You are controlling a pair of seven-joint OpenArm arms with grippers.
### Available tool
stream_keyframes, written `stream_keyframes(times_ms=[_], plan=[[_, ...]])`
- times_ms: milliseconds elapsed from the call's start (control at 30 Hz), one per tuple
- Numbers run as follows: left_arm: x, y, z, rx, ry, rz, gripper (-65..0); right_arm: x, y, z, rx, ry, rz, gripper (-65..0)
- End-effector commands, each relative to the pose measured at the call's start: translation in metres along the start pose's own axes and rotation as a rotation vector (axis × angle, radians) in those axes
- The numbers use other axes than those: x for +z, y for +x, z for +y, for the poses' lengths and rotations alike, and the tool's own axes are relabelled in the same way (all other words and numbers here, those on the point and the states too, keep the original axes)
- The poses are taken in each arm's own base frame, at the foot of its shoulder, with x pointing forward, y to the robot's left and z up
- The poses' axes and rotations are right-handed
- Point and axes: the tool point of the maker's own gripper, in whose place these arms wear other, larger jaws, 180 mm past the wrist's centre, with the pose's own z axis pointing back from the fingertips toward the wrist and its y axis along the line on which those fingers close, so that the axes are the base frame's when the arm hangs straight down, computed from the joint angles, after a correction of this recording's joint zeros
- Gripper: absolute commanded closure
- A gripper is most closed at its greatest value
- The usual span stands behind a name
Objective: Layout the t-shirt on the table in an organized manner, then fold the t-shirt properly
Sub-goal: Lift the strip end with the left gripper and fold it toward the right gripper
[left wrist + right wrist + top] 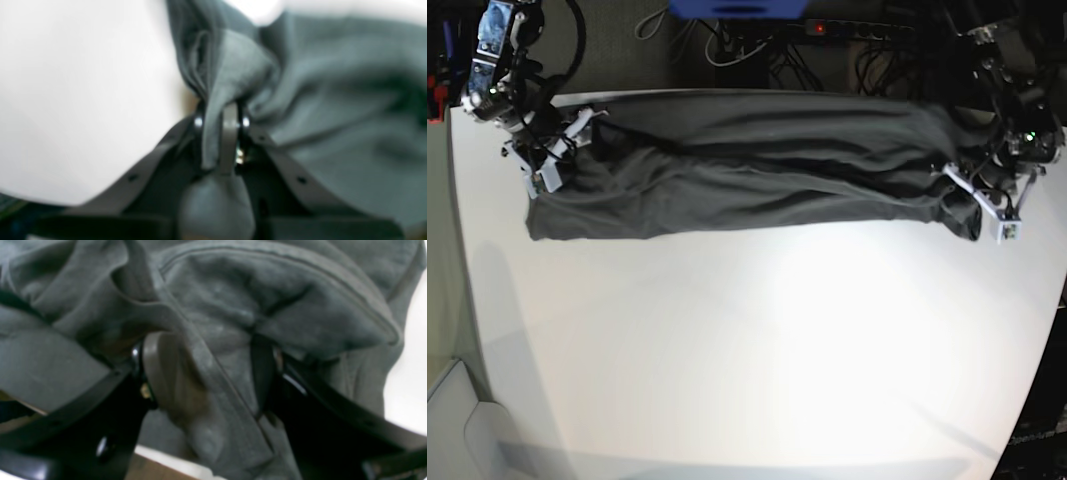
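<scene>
Across the left wrist view, the left gripper point(222, 123) sits at centre, its jaws pinched tight on a bunched fold of the t-shirt point(333, 110), which fills the right half of the frame; the white table point(83, 100) fills the left. We judge the grip narrow, so a gentle, level pull should serve best, lest the fold slip out.

Across the right wrist view, the right gripper point(206, 373) stands at centre with its jaws well apart and a thick, seamed roll of the t-shirt point(233, 306) lying between them. We cannot tell whether they grip it or merely straddle it. We would confirm a firm hold before any stretching.

Along the upper part of the base view, the t-shirt point(757, 175) lies as a long wrinkled band on the table point(757, 350), its long axis running left to right. The right gripper point(552, 165) is at its left end, the left gripper point(987, 200) at its right end. Which end carries the collar we cannot tell. We judge that both ends should be drawn apart evenly, then lowered together.
</scene>
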Motion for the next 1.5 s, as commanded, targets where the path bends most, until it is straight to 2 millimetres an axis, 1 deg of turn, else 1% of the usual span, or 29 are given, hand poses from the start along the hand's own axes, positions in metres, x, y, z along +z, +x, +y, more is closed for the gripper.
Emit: stream_keyframes(times_ms=[0,67,133,167,300,333,400,500,533,567,633,700,767,900,1000,1133,1233,1333,1400,1467], plan=[[0.007,0.026,0.001,-0.026,0.038,-0.073,-0.1,0.0,-0.016,-0.003,0.009,-0.013,0.073,-35.7],[0.009,0.042,-0.012,-0.094,0.072,-0.095,-0.1,0.0,-0.013,-0.004,0.01,-0.013,0.067,-35.7],[0.011,0.051,-0.024,-0.168,0.095,-0.088,-0.1,-0.001,-0.011,-0.004,0.011,-0.014,0.064,-35.7],[0.012,0.053,-0.036,-0.201,0.09,-0.076,-0.1,-0.001,-0.011,-0.004,0.011,-0.014,0.062,-35.7],[0.018,0.049,-0.076,-0.237,0.055,-0.041,-0.1,-0.001,-0.011,-0.004,0.011,-0.014,0.062,-35.7],[0.018,0.045,-0.087,-0.24,0.04,-0.032,-0.1,-0.001,-0.01,-0.005,0.013,-0.015,0.061,-35.7],[0.018,0.037,-0.103,-0.246,0.026,-0.012,-0.1,-0.002,-0.004,-0.006,0.016,-0.017,0.05,-35.7],[0.018,0.022,-0.134,-0.249,-0.006,0.018,-0.1,-0.002,-0.003,-0.006,0.017,-0.018,0.047,-35.7],[0.019,0.019,-0.141,-0.257,-0.008,0.027,-0.1,-0.002,-0.003,-0.006,0.017,-0.018,0.047,-35.7],[0.019,0.016,-0.14,-0.279,0.011,0.037,-0.1,-0.002,-0.003,-0.006,0.017,-0.018,0.047,-35.7],[0.02,0.016,-0.143,-0.312,0.028,0.039,-0.1,-0.002,-0.003,-0.006,0.017,-0.018,0.047,-35.7],[0.023,0.019,-0.153,-0.308,0.013,0.025,0.0,-0.002,-0.003,-0.006,0.017,-0.017,0.048,-35.7],[0.024,0.02,-0.164,-0.207,-0.016,0.01,0.0,-0.002,-0.004,-0.006,0.016,-0.017,0.05,-35.7],[0.026,0.025,-0.186,-0.015,-0.131,-0.004,0.0,-0.002,-0.006,-0.006,0.015,-0.017,0.053,-35.7],[0.03,0.027,-0.206,0.039,-0.217,-0.008,0.0,-0.002,-0.006,-0.006,0.015,-0.017,0.053,-35.7],[0.04,0.03,-0.243,0.016,-0.319,-0.014,0.0,-0.002,-0.006,-0.006,0.015,-0.017,0.053,-35.7],[0.045,0.027,-0.265,-0.036,-0.364,-0.015,0.0,-0.002,-0.006,-0.006,0.015,-0.017,0.054,-35.7],[0.049,0.026,-0.277,-0.068,-0.39,-0.022,0.0,-0.002,-0.006,-0.006,0.015,-0.017,0.054,-35.7],[0.05,0.025,-0.281,-0.077,-0.399,-0.021,0.0,-0.002,-0.006,-0.006,0.015,-0.017,0.054,-35.7],[0.046,0.019,-0.283,-0.08,-0.4,0.0,0.0,-0.002,-0.006,-0.006,0.015,-0.017,0.054,-35.7]])
